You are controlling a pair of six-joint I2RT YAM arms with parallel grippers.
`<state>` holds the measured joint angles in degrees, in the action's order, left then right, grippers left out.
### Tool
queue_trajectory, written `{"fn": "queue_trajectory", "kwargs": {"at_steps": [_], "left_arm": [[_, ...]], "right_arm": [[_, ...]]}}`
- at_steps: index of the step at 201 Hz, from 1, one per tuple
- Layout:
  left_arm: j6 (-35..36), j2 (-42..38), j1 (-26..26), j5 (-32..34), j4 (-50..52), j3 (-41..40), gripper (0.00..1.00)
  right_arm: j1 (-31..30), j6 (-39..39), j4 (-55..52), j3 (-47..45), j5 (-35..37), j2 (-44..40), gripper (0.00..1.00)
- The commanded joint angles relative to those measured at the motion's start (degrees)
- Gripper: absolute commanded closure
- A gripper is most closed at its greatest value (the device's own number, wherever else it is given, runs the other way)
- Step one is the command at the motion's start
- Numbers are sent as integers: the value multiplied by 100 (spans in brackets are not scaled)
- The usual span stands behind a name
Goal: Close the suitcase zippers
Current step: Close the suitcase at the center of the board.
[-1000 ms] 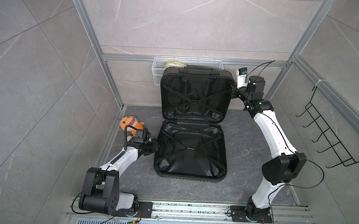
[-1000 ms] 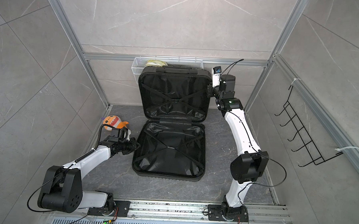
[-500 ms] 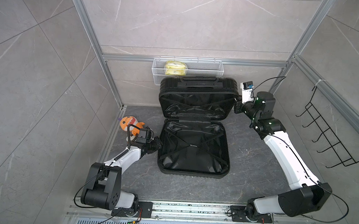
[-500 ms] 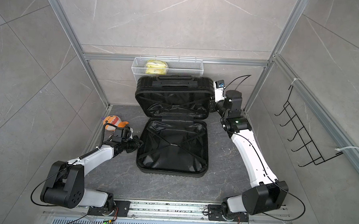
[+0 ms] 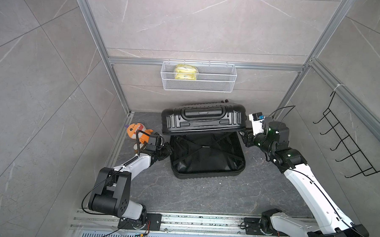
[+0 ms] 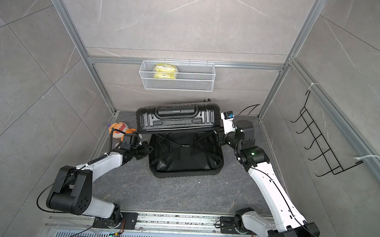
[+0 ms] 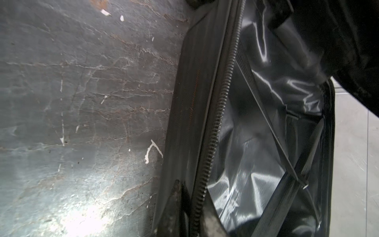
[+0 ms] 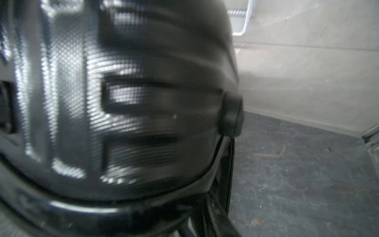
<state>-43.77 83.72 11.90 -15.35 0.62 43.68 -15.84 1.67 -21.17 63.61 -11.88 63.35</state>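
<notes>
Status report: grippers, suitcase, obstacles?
Left gripper shut on black zipper track. Right gripper: state unclear. Black ribbed suitcase half closed. Orange plush toy lies apart.

The suitcase (image 5: 203,120) lid has swung down from upright, partly closed.

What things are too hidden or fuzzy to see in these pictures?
- Zipper pulls: none shows in any view; the left wrist view shows only zipper teeth.
- Right gripper jaws: in both top views, dark against the lid of the suitcase, so open or shut is unclear.
- Right wrist view: the lid is blurred and fills most of the picture.
- Plush toy: partly behind the left arm.
</notes>
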Motion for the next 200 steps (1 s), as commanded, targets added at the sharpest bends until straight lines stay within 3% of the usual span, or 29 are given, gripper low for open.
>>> {"fn": "queue_trajectory", "kwargs": {"at_steps": [1, 50, 88, 133, 172, 200], "left_arm": [[-374, -58, -56, 140, 264, 229, 85], [381, -410, -56, 653, 1371, 594, 83], [818, -784, -61, 983, 1973, 813, 67], [1233, -1090, -56, 1173, 2787, 1317, 47], [1352, -1583, -64, 1952, 3639, 1593, 40], [1208, -1612, -182, 2204, 3801, 1375, 40]], "right_arm": [[-62, 359, -72, -339, -90, -344, 56], [-52, 542, -249, -770, 505, -649, 52], [-57, 618, -492, -828, 746, -702, 47], [-52, 851, -590, -806, 1697, -745, 45], [187, 785, -997, -172, 1580, 34, 43], [885, 829, -1105, 400, 1157, 732, 43]]}}
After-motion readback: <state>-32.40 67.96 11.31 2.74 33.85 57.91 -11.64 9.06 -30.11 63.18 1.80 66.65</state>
